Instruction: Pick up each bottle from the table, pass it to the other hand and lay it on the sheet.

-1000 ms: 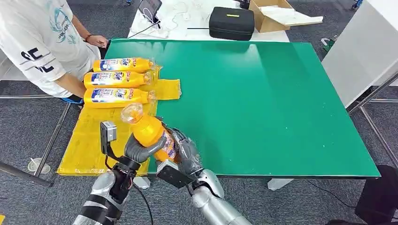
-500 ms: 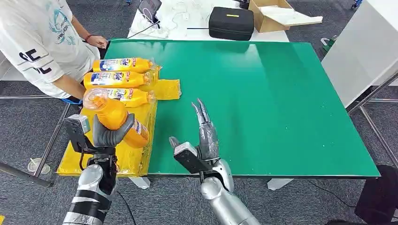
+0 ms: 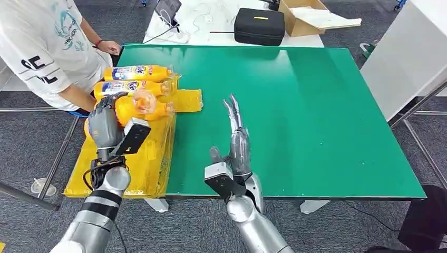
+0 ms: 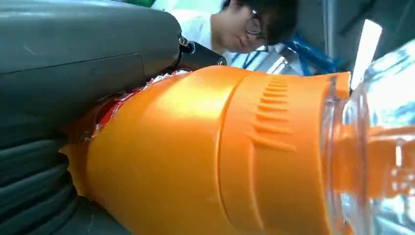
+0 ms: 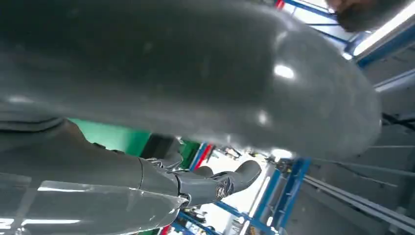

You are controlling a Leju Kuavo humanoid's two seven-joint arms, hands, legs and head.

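the green table (image 3: pixel 295 116) spreads ahead of and to the right of both hands; a person in a white shirt (image 3: pixel 42 47) sits just beyond the left hand, at the table's far left corner; the yellow sheet (image 3: pixel 105 168) hangs over the table's left edge, directly under and behind the left hand; on the white surface past the table, well apart from both hands, lie a black case (image 3: pixel 260 25) and an open cardboard box (image 3: pixel 305 16); the right hand (image 3: pixel 234 142) floats over the near part of the green table with its fingers straight and apart, holding nothing, well to the right of the sheet; the left hand (image 3: pixel 105 124) is wrapped around the body of the orange bottle (image 3: pixel 138 108), which lies nearly flat over the sheet, its clear cap pointing toward the right hand; whether it touches the sheet yet i cannot tell; two more orange bottles (image 3: pixel 134 80) lie on their sides on the sheet just beyond the held one, side by side, labels up, caps toward the table's middle; in the left wrist view the orange bottle (image 4: pixel 210 156) sits tight against the grey thumb (image 4: pixel 83 49)
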